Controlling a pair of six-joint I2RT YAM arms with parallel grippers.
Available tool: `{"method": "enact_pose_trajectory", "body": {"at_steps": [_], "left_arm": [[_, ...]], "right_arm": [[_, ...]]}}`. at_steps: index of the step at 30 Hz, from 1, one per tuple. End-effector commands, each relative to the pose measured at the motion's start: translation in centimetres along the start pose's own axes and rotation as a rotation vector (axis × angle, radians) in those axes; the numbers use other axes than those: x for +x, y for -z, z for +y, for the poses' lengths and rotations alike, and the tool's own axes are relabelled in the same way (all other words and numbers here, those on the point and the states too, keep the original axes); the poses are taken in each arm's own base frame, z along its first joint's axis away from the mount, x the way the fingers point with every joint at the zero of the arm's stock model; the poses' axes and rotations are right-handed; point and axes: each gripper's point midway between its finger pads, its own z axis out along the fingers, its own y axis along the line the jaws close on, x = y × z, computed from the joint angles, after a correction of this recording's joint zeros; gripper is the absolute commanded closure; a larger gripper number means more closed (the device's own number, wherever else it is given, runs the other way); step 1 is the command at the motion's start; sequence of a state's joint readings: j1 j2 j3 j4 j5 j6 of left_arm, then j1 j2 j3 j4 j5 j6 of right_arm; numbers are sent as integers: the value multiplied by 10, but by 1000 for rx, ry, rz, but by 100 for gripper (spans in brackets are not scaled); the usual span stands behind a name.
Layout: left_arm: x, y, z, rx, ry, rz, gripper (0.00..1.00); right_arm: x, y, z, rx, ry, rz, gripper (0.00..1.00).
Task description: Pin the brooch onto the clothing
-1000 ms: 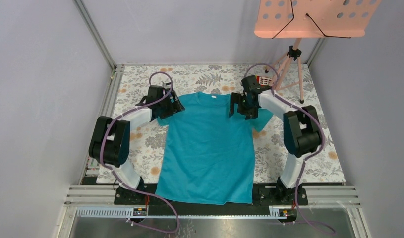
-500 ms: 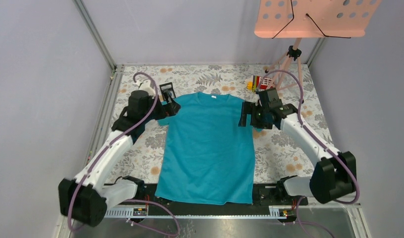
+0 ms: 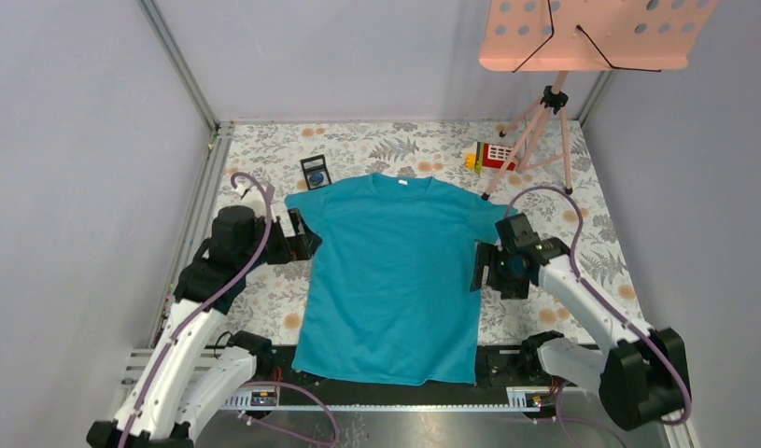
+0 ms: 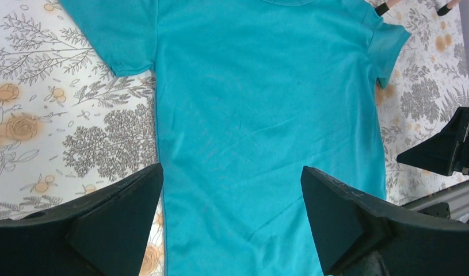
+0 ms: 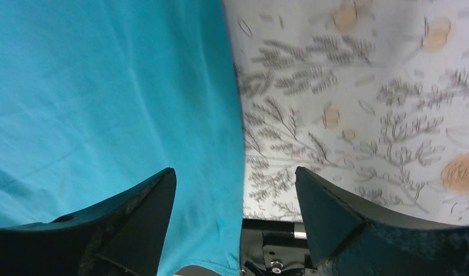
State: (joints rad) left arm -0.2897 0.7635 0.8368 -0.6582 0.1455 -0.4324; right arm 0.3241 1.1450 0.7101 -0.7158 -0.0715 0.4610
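The T-shirt [image 3: 395, 271] is spread flat down the middle of the counter [image 3: 476, 318], collar toward the far edge. The brooch [image 3: 316, 175] is seen in a small black stand [image 3: 305, 165] near the far left corner, just beyond the sleeve. The left gripper [image 3: 303, 239] and right gripper [image 3: 477, 271] are placed at the shirt's side edges, fingers spread, nothing grasped. Pick-up and pinning are judged not yet done.

The T-shirt [image 3: 390, 271] is soft matt cloth, faintly creased. The table cover [image 3: 395, 145] beneath it looks like smooth printed fabric. The gripper fingers [image 4: 347, 224] are matt black plastic, slightly grainy. The frame bars [image 3: 177, 61] are dull brushed metal.
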Motion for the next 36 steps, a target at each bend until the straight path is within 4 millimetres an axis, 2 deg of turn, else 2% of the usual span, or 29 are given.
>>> {"method": "enact_pose_trajectory", "body": {"at_steps": [1,3,5,8,12,17,19,22,28,36], "left_arm": [[15,21,1,28,-8,-12,1],[22,21,-5,74,13,-14,1],[25,19,-1,54,34,-13,1],[25,13,2,32,58,-3,1],[8,11,4,-11,67,-32,1],[-20,12,4,-50,52,-71,1],[-28,12,4,-58,45,-77,1],[-36,7,9,-79,20,-76,1],[-51,-7,27,-126,14,-93,1],[-62,-27,42,-132,34,-126,1]], "right_arm": [[29,6,-11,-9,-103,0,19],[41,6,-8,-51,-129,7,26],[49,7,-2,-87,-145,15,33],[53,9,-3,-76,-148,22,34],[55,4,-9,-19,-112,44,36],[71,-5,-7,12,-64,91,38],[75,-6,-10,20,-71,83,42],[76,-7,-16,42,-99,60,48],[87,-14,-10,34,-110,140,56],[97,-15,-10,41,-106,180,58]]}}
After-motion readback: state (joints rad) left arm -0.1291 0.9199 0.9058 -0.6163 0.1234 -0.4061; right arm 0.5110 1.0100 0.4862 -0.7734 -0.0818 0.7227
